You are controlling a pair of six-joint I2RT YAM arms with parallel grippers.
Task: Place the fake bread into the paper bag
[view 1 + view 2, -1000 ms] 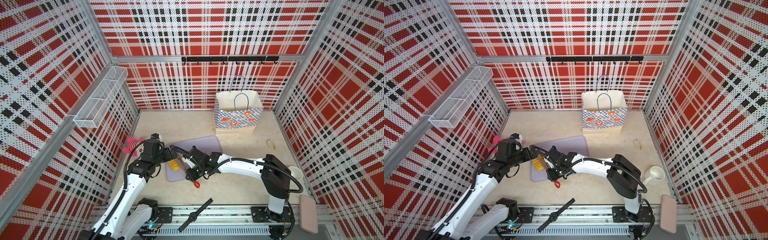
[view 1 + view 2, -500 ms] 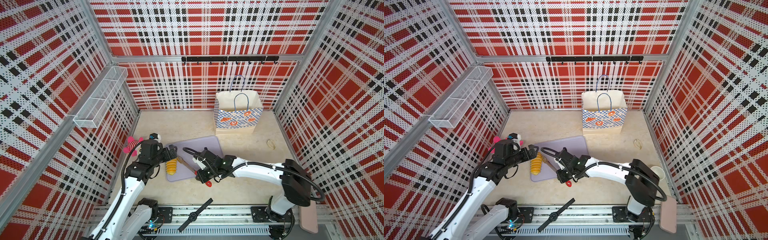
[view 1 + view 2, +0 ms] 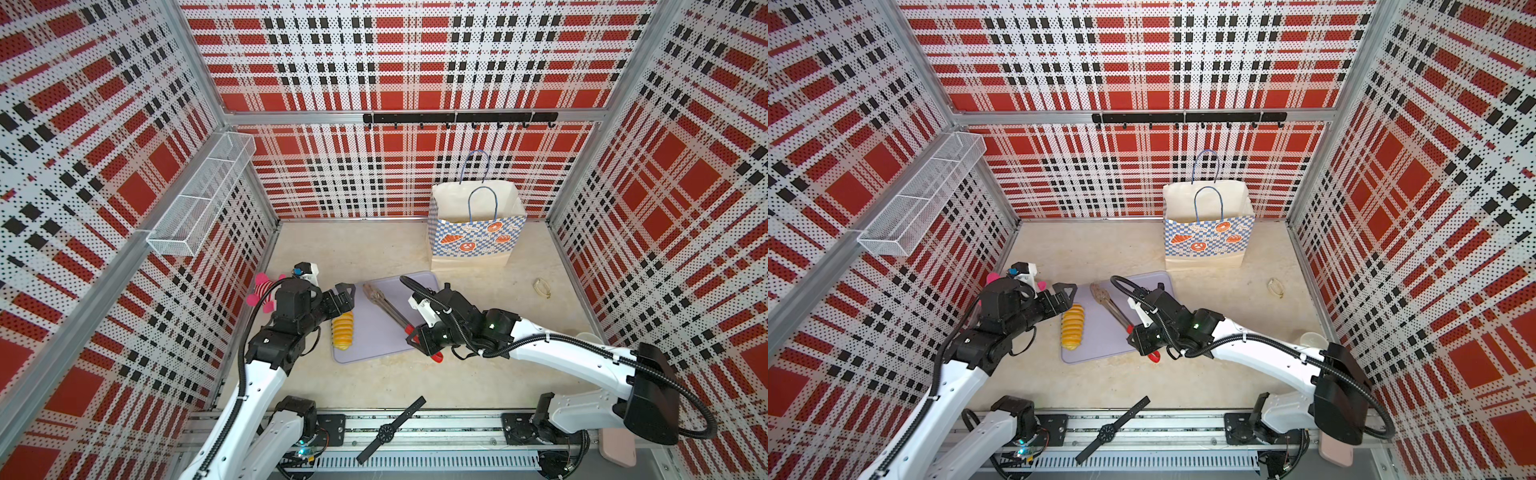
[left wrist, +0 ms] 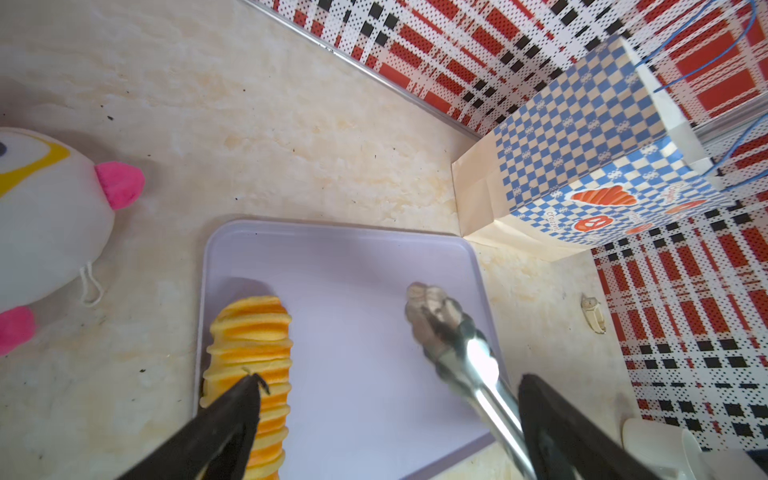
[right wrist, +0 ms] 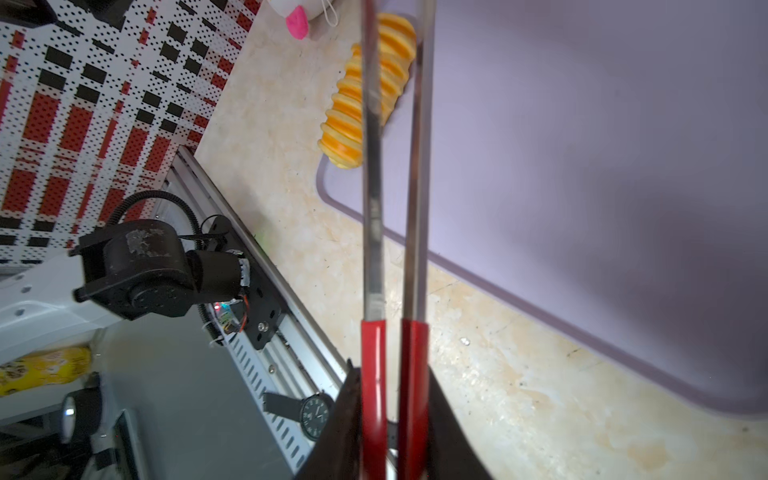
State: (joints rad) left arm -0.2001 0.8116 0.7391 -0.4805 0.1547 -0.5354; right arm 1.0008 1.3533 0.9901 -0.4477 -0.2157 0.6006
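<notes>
The fake bread in view is a single ridged golden loaf. It lies directly under the left claw, along the left rim of a lavender tray and partly overlapping that rim. The left claw is released, with its jaws spread wide. In the left wrist view one fingertip overlaps the loaf; whether it touches cannot be told.

Across the tray from it, the right claw is clenched on the red handles of a pair of metal tongs. In the right wrist view the two fingers flank those handles. The tongs' arms run out nearly side by side from the claw over the tray, and the loaf shows beyond them. The tong tips lie just ahead of the left claw's other finger, beside the loaf but apart from it.

A pink-and-white plush doll sits on the table beside the left claw's wrist, off the tray.

The paper bag stands upright well beyond both claws, against the back wall. Its mouth is open and its blue handles are up. From here its bottom cannot be seen.

Back behind both claws, a black wristwatch lies across the rail between the arm bases.
</notes>
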